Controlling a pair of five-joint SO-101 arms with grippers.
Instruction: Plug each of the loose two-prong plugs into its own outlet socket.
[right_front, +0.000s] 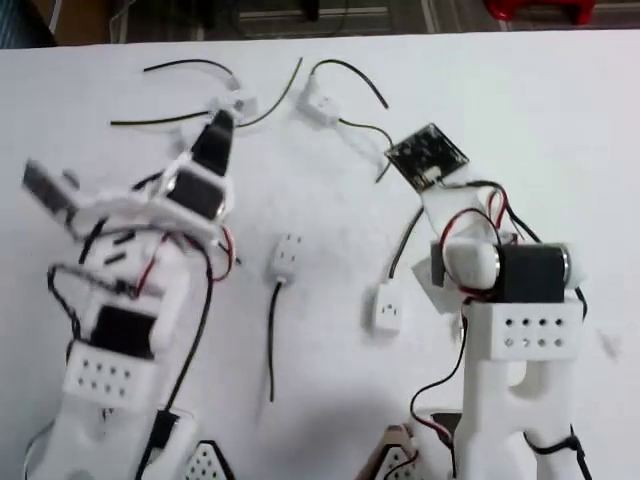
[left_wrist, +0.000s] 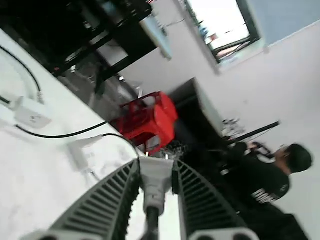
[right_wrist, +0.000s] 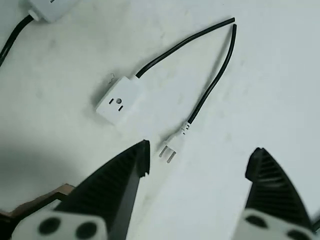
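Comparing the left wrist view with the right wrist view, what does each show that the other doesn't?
Left wrist only: the left gripper shut on a white plug. Right wrist only: the right gripper open over a loose two-prong plug lying on the white table. Both: the table and a socket block on a black cord; whether it is the same block, I cannot tell.

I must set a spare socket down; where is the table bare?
Bare: the table's far right corner beyond the right arm, and the strip between the two near outlet sockets. Crowded: far middle, among cords and a third socket.
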